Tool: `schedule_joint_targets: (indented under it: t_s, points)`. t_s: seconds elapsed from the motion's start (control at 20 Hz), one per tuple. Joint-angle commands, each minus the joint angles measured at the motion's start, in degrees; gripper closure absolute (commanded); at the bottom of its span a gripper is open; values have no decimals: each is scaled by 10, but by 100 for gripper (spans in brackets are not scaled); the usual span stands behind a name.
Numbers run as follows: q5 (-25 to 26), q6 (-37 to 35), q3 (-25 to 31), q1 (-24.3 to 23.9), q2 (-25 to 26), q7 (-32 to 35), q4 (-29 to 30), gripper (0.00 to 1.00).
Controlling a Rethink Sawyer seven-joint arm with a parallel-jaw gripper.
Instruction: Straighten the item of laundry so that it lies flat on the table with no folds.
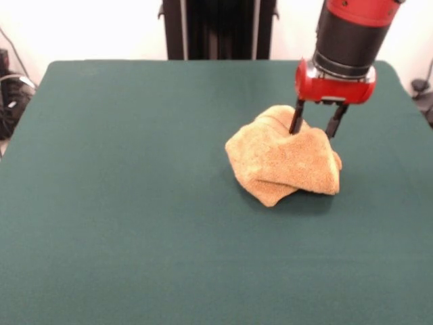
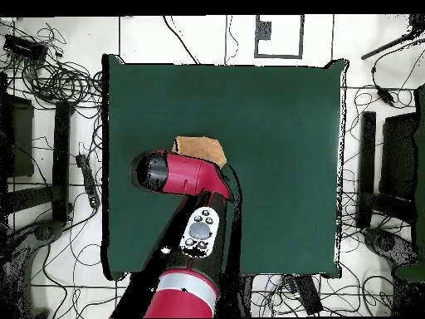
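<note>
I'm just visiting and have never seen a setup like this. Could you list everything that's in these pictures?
towel: one, orange-tan, bunched in a heap on the table, right of centre in the front view; largely hidden under the arm in the overhead view.
table: one, dark green cloth top, fills most of the front view.
cables: many, black, tangled on the pale floor around the table in the overhead view.
pedestal: one, black, behind the table's far edge in the front view.
arm: one, red and black, reaching over the table.
gripper: one, red body with two black fingers spread apart, tips down at the top of the towel.
</note>
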State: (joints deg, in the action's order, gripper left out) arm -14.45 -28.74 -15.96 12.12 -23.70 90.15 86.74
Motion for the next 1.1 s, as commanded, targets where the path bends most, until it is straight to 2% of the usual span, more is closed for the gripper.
schedule_joint_targets:
  t_s: [0.05, 0.6, 0.65, 1.1]
  points:
    - [0, 22, 29, 17, 22, 126, -6, 0]
    - [6, 36, 29, 18, 27, 116, -15, 0]
    - [1, 30, 31, 16, 26, 121, -11, 100]
    - [3, 41, 38, 12, 22, 114, -5, 100]
